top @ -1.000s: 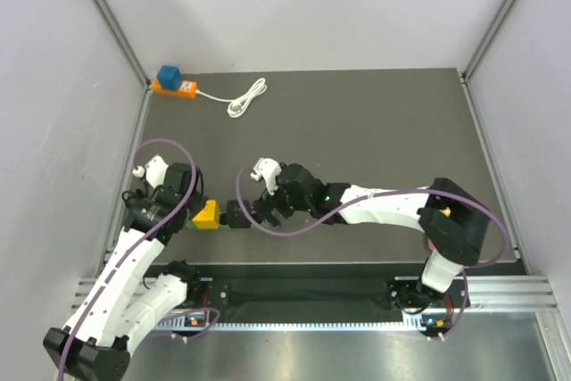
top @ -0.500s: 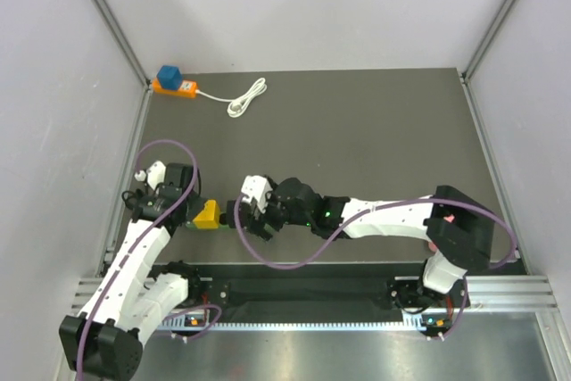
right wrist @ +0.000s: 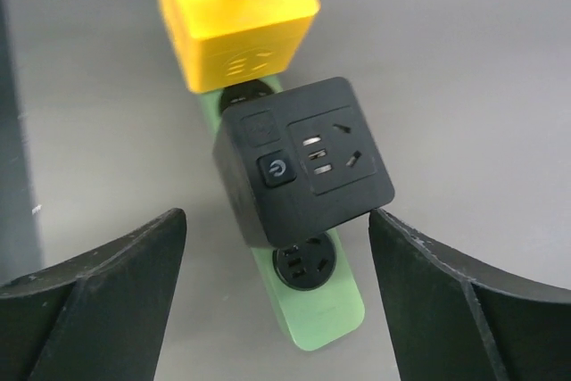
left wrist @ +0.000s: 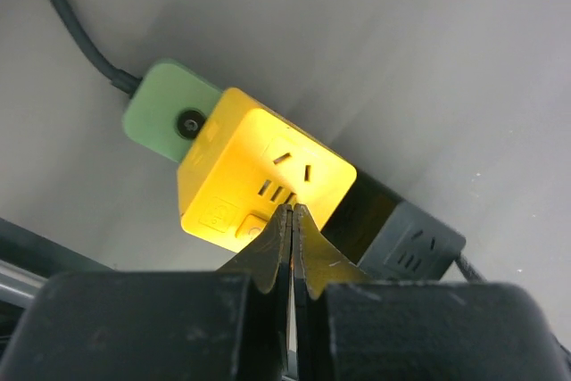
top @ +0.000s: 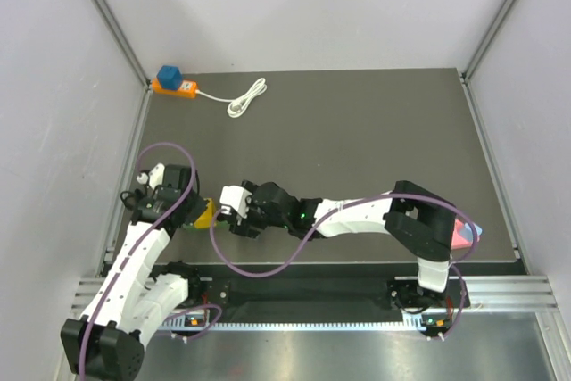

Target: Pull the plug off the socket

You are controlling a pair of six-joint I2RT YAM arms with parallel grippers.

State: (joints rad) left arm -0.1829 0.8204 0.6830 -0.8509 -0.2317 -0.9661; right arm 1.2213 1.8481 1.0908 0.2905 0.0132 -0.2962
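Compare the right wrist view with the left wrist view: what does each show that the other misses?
Only the right wrist view shows the open right claw flanking the black plug, that plug's power button, and the strip socket just past it. Only the left wrist view shows the black cord leaving the green strip. Both show the yellow plug, the black plug, the green strip, and the shut left claw with its tip at the yellow plug.

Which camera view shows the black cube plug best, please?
The right wrist view: the black cube plug fills the centre, its power button and slots plain, seated on the green power strip. The left wrist view shows its dark side and part of its slotted face beside the yellow cube. The top view largely hides it under the right gripper.
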